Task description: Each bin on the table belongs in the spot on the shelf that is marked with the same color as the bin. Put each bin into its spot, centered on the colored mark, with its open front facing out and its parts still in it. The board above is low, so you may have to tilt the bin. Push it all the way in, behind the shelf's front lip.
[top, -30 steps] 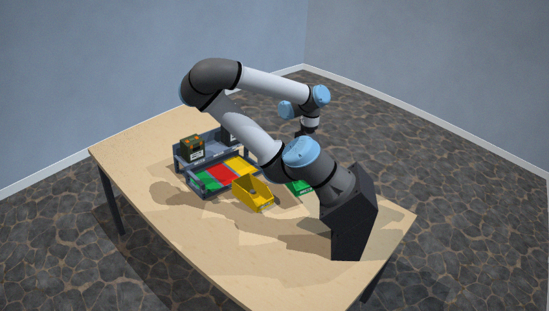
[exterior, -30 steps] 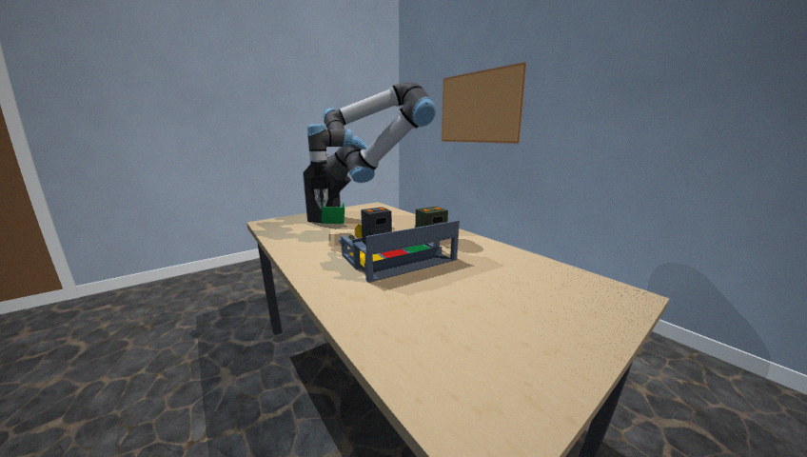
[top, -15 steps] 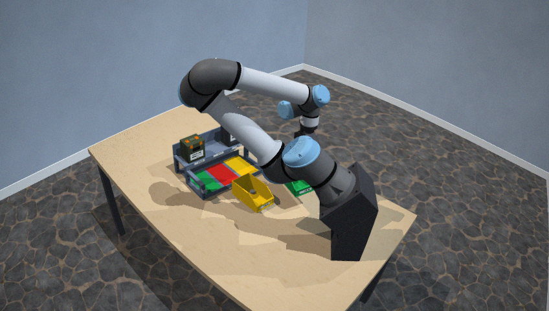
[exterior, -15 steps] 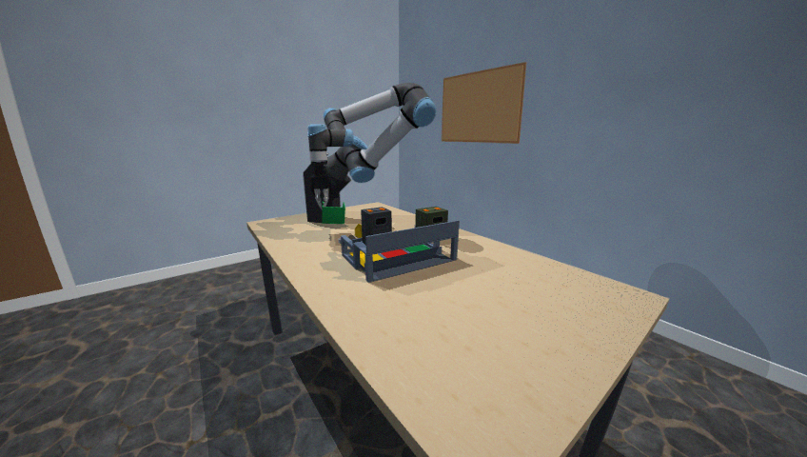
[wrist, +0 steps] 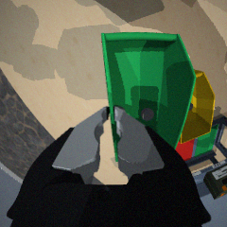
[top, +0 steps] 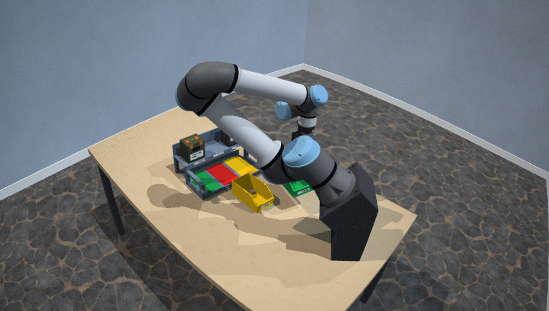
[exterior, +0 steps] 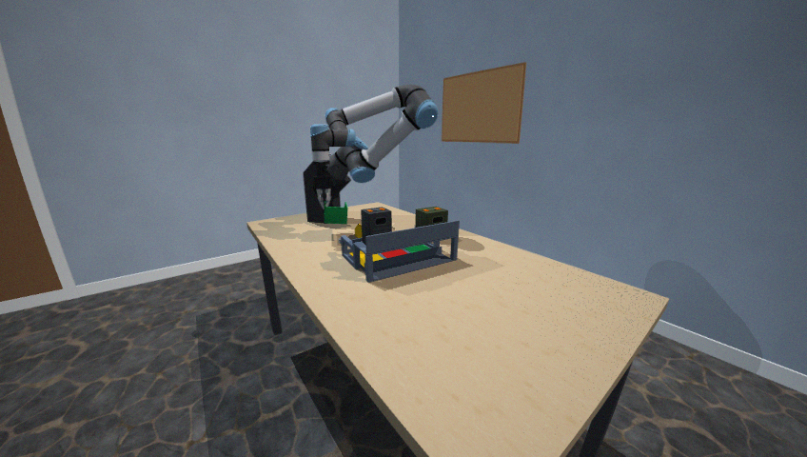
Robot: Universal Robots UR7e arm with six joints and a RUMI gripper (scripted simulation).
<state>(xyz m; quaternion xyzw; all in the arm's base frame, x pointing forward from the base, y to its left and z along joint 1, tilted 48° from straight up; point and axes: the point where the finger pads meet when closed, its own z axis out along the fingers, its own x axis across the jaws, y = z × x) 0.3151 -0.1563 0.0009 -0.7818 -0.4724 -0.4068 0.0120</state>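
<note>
We've got the gripper (top: 296,135) (exterior: 324,198) (wrist: 111,107) clamped on the green bin (top: 298,188) (exterior: 335,213) (wrist: 142,71), fingertips together w/ one long side wall pinched btwn them. In wrist view, one finger's outside the bin, the other inside; most of the bin lies to the R of the pinch & up from it in frame. A dark round part (wrist: 148,113) is in the bin, near the inside finger. Can't tell if the bin's base touches the table (top: 261,265) (exterior: 453,339) (wrist: 80,71).

Our bin's off the shelf (top: 202,191) (exterior: 413,236) (wrist: 203,158), on the robot-base side. Yellow bin (top: 246,196) (exterior: 358,230) (wrist: 200,106) stands on the table just beside the shelf, w/ a part (top: 252,191) inside. Lower level: green mark (top: 212,186) (exterior: 419,248) (wrist: 206,141), red mark (top: 222,173) (exterior: 394,253) (wrist: 185,149), yellow mark (top: 240,164) (exterior: 370,258), red in the middle. Olive box (top: 192,148) (exterior: 431,216) (wrist: 218,182) & dk grey box (top: 227,137) (exterior: 376,222) sit up top, apart.
</note>
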